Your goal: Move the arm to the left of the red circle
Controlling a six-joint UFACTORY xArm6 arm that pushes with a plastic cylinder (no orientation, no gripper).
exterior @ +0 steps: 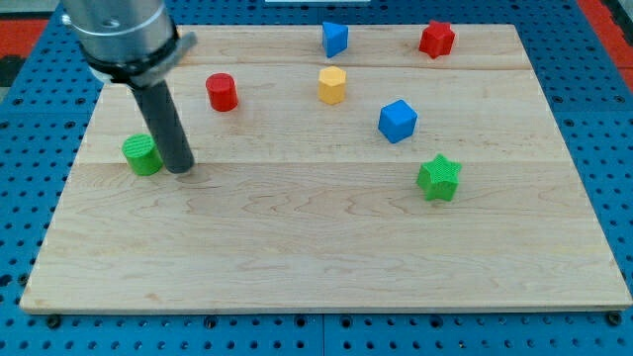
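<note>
The red circle point(222, 92), a short red cylinder, stands on the wooden board point(316, 247) in the upper left part of the view. My tip point(181, 168) rests on the board below and to the left of the red circle, well apart from it. The tip is right beside a green cylinder point(142, 154), on that block's right side, close to touching it. The dark rod rises from the tip toward the view's top left.
A yellow hexagonal block point(332, 85) sits right of the red circle. A blue block point(335, 39) and a red star point(436, 39) lie near the top edge. A blue cube point(398, 121) and a green star point(438, 178) lie at the right.
</note>
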